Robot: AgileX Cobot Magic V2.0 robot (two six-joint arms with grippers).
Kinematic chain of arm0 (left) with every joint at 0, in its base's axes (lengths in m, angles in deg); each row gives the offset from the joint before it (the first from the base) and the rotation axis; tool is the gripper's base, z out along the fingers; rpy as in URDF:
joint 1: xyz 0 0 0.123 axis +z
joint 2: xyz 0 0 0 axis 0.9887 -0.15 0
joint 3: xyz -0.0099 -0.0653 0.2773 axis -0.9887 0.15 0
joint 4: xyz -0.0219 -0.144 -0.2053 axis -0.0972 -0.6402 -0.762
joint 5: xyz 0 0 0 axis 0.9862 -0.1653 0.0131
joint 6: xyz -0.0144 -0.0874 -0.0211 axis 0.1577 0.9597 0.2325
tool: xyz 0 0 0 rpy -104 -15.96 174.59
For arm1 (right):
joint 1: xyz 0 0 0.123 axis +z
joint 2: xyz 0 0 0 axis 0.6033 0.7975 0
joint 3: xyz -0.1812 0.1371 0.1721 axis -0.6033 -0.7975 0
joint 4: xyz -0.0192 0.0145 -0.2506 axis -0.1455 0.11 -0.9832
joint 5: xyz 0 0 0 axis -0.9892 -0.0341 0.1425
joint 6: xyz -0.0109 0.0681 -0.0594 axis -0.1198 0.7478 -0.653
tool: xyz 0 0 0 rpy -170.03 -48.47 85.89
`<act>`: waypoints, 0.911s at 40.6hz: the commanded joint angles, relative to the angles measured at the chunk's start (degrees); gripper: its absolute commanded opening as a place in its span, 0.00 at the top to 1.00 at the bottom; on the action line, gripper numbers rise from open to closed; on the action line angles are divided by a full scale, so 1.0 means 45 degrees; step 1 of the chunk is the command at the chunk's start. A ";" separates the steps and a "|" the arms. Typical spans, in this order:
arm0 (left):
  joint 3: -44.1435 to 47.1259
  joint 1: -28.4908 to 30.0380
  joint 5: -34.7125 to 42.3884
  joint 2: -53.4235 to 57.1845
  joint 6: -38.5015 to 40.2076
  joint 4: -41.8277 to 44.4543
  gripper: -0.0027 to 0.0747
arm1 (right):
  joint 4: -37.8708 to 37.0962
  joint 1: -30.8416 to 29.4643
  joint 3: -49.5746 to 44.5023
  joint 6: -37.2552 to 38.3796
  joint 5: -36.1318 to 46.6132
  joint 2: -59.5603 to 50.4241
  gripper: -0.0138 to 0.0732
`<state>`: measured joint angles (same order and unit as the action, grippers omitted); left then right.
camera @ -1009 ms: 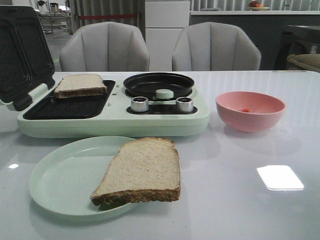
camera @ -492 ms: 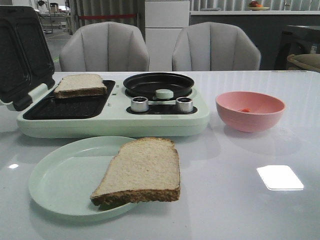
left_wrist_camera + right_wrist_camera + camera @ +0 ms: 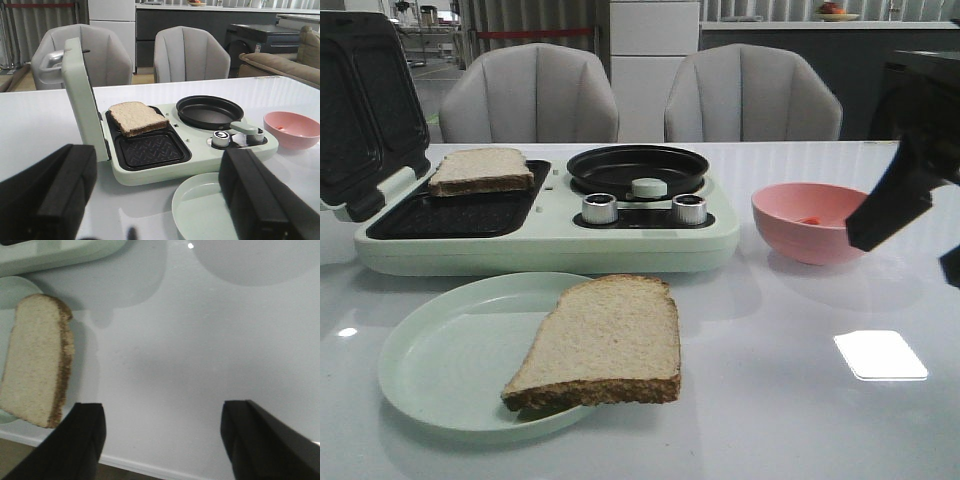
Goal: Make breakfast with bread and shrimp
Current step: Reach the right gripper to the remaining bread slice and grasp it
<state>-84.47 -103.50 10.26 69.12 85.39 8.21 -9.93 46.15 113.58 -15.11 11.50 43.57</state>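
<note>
One slice of bread (image 3: 605,340) lies on the pale green plate (image 3: 430,360), overhanging its right rim. A second slice (image 3: 480,168) rests at the back of the sandwich maker's left tray (image 3: 450,215). A small orange shrimp (image 3: 809,220) lies inside the pink bowl (image 3: 820,222). My right gripper (image 3: 905,252) hangs open at the right edge, just right of the bowl, holding nothing. In the right wrist view it (image 3: 162,415) is over bare table, right of the plated bread (image 3: 35,365). My left gripper (image 3: 155,200) is open and empty, in front of the appliance and above the plate (image 3: 200,210).
The mint-green breakfast maker (image 3: 550,245) has its lid (image 3: 360,110) standing open at the left, a black frying pan (image 3: 638,168) and two knobs (image 3: 600,208). Two grey chairs (image 3: 530,95) stand behind the table. The table's front edge (image 3: 150,467) shows near the right fingers.
My right gripper has come into the front view from the right, beside the pink bowl. The bread, plate and bowl have not moved.
</note>
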 commanded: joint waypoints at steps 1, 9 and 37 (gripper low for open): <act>-0.0349 -0.0098 0.0971 0.0040 0.0094 0.0039 0.24 | 0.2809 0.0010 0.0676 -0.2090 -0.0139 0.0567 0.28; -0.0349 -0.0098 0.0971 0.0040 0.0094 0.0039 0.24 | 0.6380 0.0010 0.1120 -0.5430 -0.1230 0.2454 0.31; -0.0349 -0.0098 0.0971 0.0040 0.0094 0.0039 0.24 | 1.0814 0.1661 0.3555 -0.9281 -0.3008 0.7413 0.31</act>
<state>-84.47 -103.50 10.13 69.12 85.39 8.21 35.40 53.27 127.39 -55.76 1.62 78.41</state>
